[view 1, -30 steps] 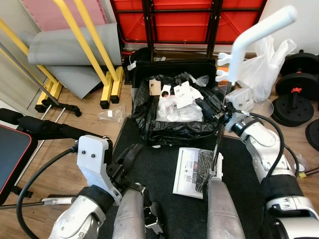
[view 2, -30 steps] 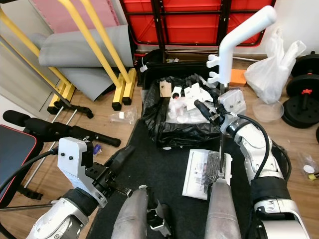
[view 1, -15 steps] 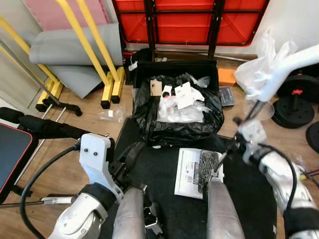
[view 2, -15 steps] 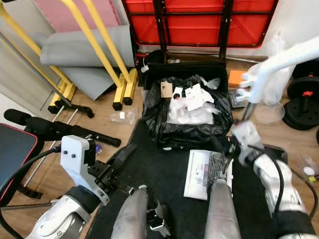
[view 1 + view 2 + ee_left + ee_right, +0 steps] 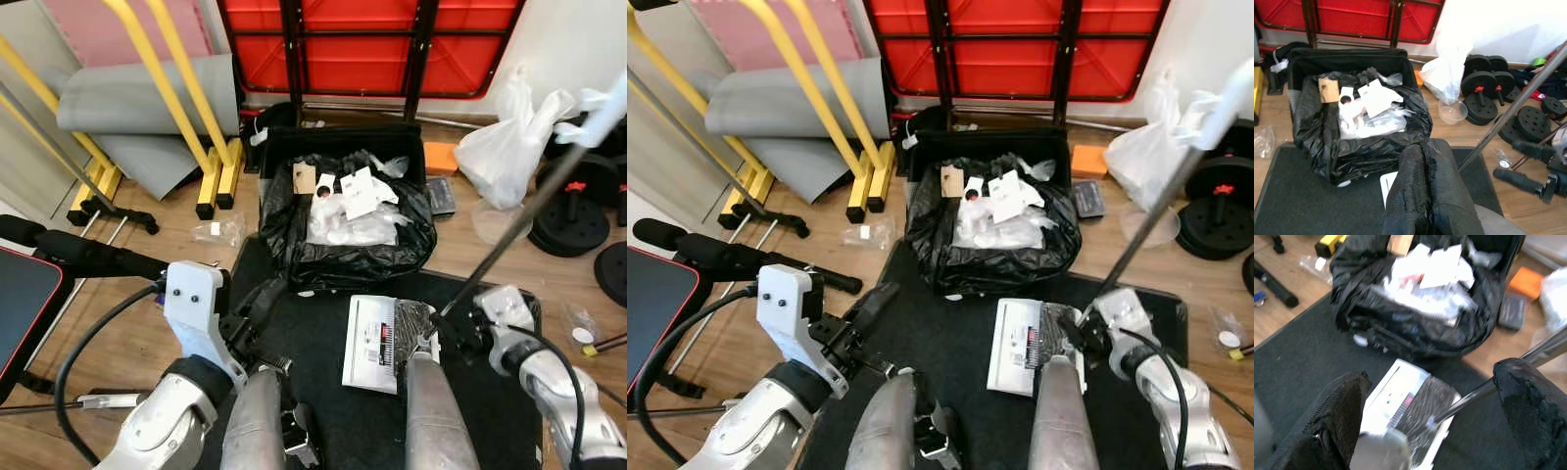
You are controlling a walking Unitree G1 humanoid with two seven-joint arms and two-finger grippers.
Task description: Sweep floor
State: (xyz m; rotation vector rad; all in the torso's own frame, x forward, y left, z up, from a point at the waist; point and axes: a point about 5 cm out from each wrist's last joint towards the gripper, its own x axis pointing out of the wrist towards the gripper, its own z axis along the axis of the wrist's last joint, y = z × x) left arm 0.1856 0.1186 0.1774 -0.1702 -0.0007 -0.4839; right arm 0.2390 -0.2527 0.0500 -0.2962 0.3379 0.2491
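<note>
Broom pole [image 5: 509,233] tipped right; right gripper [image 5: 1440,416] open, left gripper [image 5: 1425,196] closed, empty. Paper [image 5: 370,330] not swept yet.

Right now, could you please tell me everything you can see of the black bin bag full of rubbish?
The black bin bag is glossy, crinkled plastic lining a black box-like bin, its open rim folded outward. It is filled with clear wrappers, white paper tags and a brown card tag. It stands on the wooden floor at the far edge of the dark mat, in front of a red frame.
</note>
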